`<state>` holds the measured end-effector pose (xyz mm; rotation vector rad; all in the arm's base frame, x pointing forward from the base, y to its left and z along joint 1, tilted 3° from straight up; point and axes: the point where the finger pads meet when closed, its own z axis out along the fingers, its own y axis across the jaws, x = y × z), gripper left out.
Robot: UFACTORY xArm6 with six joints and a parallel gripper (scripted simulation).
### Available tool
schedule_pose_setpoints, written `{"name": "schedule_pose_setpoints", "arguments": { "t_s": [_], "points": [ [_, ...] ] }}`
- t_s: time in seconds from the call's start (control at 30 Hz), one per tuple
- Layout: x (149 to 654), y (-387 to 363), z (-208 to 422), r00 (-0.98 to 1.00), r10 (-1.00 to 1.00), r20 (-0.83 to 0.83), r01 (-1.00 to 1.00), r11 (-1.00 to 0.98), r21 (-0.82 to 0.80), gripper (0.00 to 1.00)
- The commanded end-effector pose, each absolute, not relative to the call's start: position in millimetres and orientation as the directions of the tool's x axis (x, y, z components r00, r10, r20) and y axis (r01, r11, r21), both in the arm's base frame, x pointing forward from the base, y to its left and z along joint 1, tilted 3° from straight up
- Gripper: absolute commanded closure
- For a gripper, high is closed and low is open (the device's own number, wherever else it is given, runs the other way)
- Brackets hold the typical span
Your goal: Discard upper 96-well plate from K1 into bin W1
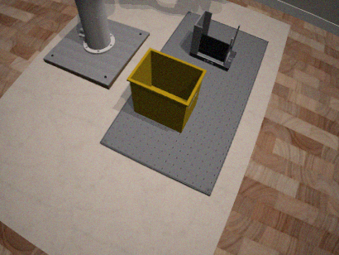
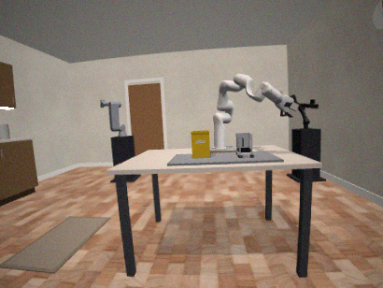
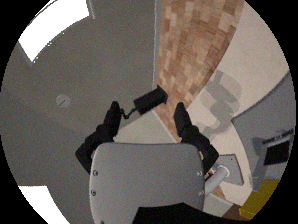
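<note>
The grey stack rack K1 (image 1: 213, 42) stands at the far end of the grey perforated baseplate, with dark plates (image 1: 213, 49) between its uprights; I cannot tell the two plates apart. The rack also shows in the exterior view (image 2: 244, 144) and at the right edge of the wrist view (image 3: 276, 152). The yellow bin W1 (image 1: 167, 88) stands upright on the baseplate nearer the arm base, its inside looking empty. My gripper (image 2: 288, 108) is high above and well to the right of the table, far from the rack. In the wrist view its fingers stand wide open and empty.
The arm's column (image 1: 96, 25) stands on a grey mount plate (image 1: 98, 50) left of the bin. A black pedestal with a camera arm (image 2: 305, 140) stands right of the table, close to my gripper. A second pedestal (image 2: 122, 145) stands at the back left.
</note>
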<state>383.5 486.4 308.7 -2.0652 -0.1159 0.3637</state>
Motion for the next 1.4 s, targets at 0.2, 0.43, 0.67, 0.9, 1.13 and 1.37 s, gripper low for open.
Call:
{"name": "schedule_pose_setpoints", "arguments": {
  "t_s": [0.2,0.43,0.67,0.9,1.13,1.37],
  "points": [
    [384,487,311,0.951,0.232,-0.204,-0.065,-0.498,-0.865,0.0],
    [384,487,311,0.951,0.232,-0.204,-0.065,-0.498,-0.865,0.0],
    [388,468,306,0.956,0.218,-0.195,-0.043,-0.553,-0.832,0.0],
    [392,442,298,0.961,0.203,-0.189,-0.027,-0.609,-0.793,0.0],
    [394,428,294,0.965,0.186,-0.183,-0.014,-0.663,-0.749,0.0],
    [399,400,285,0.97,0.167,-0.176,-0.004,-0.714,-0.701,0.0]
  ]
}}
